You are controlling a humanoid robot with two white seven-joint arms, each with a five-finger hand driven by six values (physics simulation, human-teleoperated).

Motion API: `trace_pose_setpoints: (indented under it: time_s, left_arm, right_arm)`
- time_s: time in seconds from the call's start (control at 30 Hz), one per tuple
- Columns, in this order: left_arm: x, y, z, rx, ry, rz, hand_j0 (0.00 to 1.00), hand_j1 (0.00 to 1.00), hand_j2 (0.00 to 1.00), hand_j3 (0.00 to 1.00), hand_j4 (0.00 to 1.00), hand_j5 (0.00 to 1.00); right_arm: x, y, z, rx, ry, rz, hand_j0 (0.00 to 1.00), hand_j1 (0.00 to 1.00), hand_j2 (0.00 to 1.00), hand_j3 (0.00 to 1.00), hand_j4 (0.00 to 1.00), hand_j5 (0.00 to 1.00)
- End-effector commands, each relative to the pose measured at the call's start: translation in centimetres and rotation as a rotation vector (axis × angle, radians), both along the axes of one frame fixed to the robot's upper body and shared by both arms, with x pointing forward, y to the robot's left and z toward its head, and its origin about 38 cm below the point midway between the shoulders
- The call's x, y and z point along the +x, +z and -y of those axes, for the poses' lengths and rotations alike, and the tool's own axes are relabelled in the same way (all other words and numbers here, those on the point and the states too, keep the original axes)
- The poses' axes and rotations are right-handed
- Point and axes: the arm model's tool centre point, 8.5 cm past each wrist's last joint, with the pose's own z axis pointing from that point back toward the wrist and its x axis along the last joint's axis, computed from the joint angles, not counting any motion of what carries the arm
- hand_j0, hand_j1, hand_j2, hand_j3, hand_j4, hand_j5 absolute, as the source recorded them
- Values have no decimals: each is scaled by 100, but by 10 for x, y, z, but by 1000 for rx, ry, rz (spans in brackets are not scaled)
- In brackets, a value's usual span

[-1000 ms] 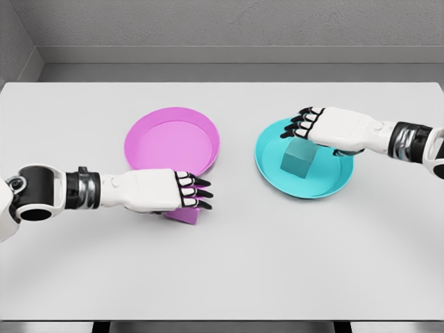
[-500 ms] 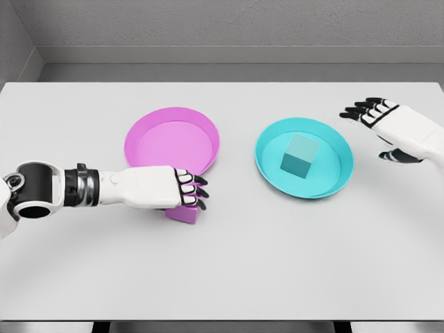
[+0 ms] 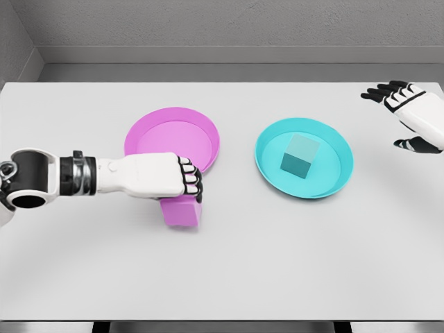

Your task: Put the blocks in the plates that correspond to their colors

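The left hand (image 3: 163, 176) curls closed over the pink block (image 3: 182, 211) just below the pink plate (image 3: 173, 142) – a cube, no long axis, slightly tilted. The teal block (image 3: 300, 155) sits in the teal plate (image 3: 304, 166); the right hand (image 3: 415, 116), upper right, is spread wide.

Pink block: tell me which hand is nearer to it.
Left. The left hand is closed over the pink block, touching it. The right hand is open, far off past the cyan plate, at the picture's right edge.

Pink block (image 3: 182, 211) under white left hand (image 3: 163, 177) w/ black fingertips; pink plate (image 3: 208, 128) beyond; teal block (image 3: 299, 155), teal plate (image 3: 336, 173).
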Motion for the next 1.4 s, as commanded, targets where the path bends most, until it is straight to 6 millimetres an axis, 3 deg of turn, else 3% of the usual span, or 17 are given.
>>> trace_pose_setpoints:
  time_s: [0.0,0.4,0.77,1.2,1.27,1.3,1.37]
  left_arm:
    - [2,5,-2,-12,8,6,58,58,58,58,58,58]
    - [16,27,-8,-30,42,66,58,58,58,58,58,58]
    - [49,50,-28,-36,134,122,58,58,58,58,58,58]
    - [84,50,-35,-73,234,109,60,60,60,60,60,60]
    - [87,50,-40,-74,251,108,64,64,64,64,64,64]
    - [87,49,-40,-76,251,107,72,72,72,72,72,72]
    - [87,48,-38,-82,249,105,98,98,98,98,98,98]
  right_arm:
    - [0,0,0,6,0,-1,100,100,100,100,100,100]
    - [0,1,-1,6,2,1,100,100,100,100,100,100]
    - [0,-2,-2,4,5,-8,100,100,100,100,100,100]
    - [0,-2,-1,5,3,-8,100,100,100,100,100,100]
    - [0,-2,-1,5,3,-8,100,100,100,100,100,100]
    - [0,-2,-2,6,4,-7,100,100,100,100,100,100]
    - [0,-4,-4,3,11,-11,100,100,100,100,100,100]
